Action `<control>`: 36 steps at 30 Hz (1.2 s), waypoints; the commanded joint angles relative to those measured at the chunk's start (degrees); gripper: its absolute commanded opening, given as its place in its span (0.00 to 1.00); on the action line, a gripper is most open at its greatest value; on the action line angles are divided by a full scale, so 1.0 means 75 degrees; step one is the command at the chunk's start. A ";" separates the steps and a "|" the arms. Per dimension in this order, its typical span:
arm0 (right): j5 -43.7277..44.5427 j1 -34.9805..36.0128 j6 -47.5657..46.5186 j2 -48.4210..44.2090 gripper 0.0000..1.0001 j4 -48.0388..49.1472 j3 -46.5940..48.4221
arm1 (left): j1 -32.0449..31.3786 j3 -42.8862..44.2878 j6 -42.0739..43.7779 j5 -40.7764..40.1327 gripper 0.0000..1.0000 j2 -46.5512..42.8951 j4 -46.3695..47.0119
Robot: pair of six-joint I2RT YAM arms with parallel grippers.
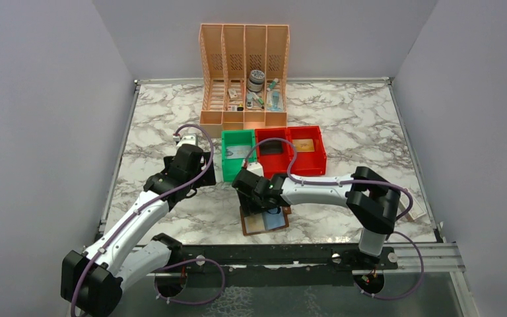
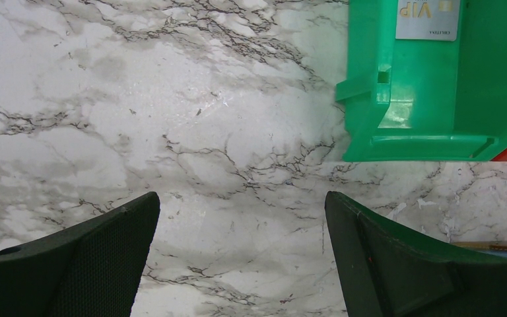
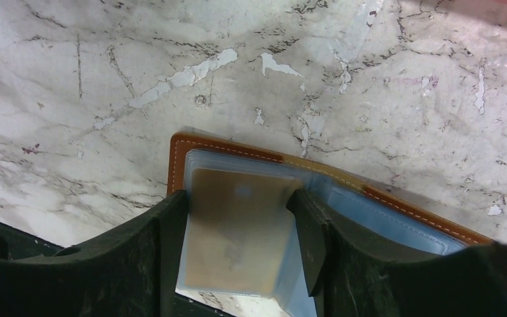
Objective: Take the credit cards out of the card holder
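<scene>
The brown card holder (image 1: 265,222) lies open on the marble near the front edge, its clear blue-tinted sleeves showing (image 3: 396,211). My right gripper (image 1: 259,201) is down on it. In the right wrist view its fingers (image 3: 237,201) stand a card's width apart, touching both long edges of a tan credit card (image 3: 237,231) still in its sleeve. My left gripper (image 1: 195,146) is open and empty over bare marble (image 2: 241,205), left of the green bin. A grey VIP card (image 2: 428,18) lies in that bin.
The green bin (image 1: 237,155) and a red bin (image 1: 292,150) holding a tan card (image 1: 305,145) stand behind the holder. A peach file organiser (image 1: 244,76) stands at the back. A pale flat thing (image 1: 417,210) lies at the right table edge.
</scene>
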 commanded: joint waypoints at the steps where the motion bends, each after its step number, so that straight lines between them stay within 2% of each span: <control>1: 0.0183 0.0000 0.0184 0.0119 0.55 0.0018 -0.0154 | 0.0021 0.0177 0.0047 0.0056 0.99 -0.0042 0.0072; 5: -0.0343 -0.0175 0.0123 -0.0230 0.50 0.0669 -0.0583 | 0.0026 0.0176 0.0049 0.0059 0.99 0.0003 0.0063; 12: -0.1588 -0.0620 0.0021 -0.0904 0.49 0.2127 -0.1408 | 0.0018 0.0176 0.0035 0.0112 0.99 0.0070 0.0071; 21: -0.1492 -0.0674 0.0097 -0.0990 0.61 0.1932 -0.1502 | 0.0027 0.0166 0.0006 0.0173 0.99 0.0034 0.0065; 28: -0.1102 -0.0667 0.0162 -0.0880 0.62 0.1452 -0.1373 | 0.0027 0.0166 -0.0012 0.0195 0.99 0.0003 0.0072; 31: -0.1241 -0.0671 -0.0052 -0.0895 0.68 0.1499 -0.1347 | 0.0027 0.0164 -0.0006 0.0211 0.99 0.0021 0.0065; 36: -0.1362 -0.0662 -0.0173 -0.1171 0.71 0.1538 -0.1262 | 0.0022 0.0170 0.0000 0.0220 0.99 -0.0024 0.0074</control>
